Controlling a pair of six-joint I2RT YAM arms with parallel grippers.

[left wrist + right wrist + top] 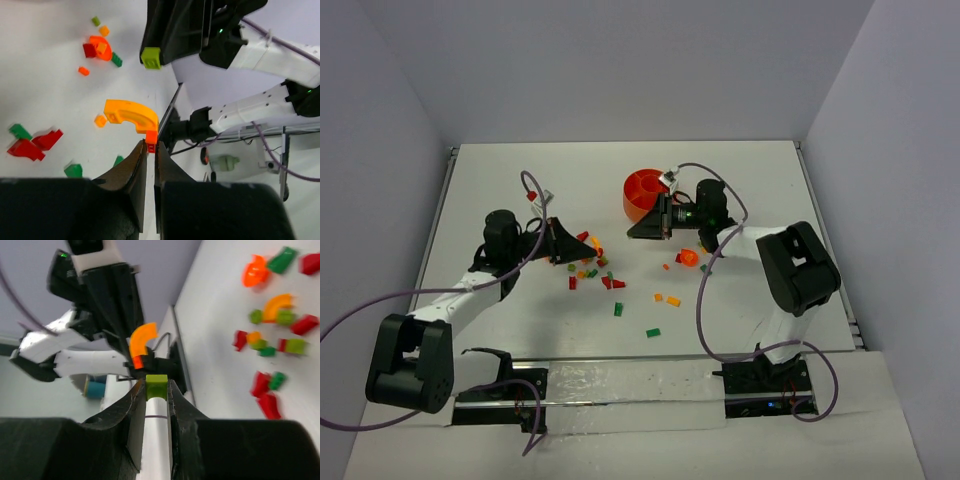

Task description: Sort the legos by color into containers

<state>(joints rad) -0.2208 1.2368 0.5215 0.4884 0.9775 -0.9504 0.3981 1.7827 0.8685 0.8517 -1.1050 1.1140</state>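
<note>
**Two pieces gripped, neither yet in the bowl**

The curved orange plastic lego arc (131, 114) is pinched by one reddish end only, so it should be carried slowly and kept level, or it may swivel or slip from the pinch. It should be centred over one compartment of the round orange plastic bowl (631, 197) before the jaws are parted. A different compartment should be chosen for the small lime-green plastic lego brick (156, 382). Since both arms are judged to be bound for the same bowl, one should be let in at a time.

The left gripper (151, 151) is closed on the arc's end, the rest of the arc jutting beyond the fingertips. In the top view this gripper is seen left of the bowl and well apart from it. The right gripper (156, 390) is clamped on the green brick, which sits squarely between the fingertips, just beside the bowl's near side. The loose legos (595, 270) lie scattered on the white table (520, 180), nearer the arm bases than the bowl. The compartments in view look empty.
</note>
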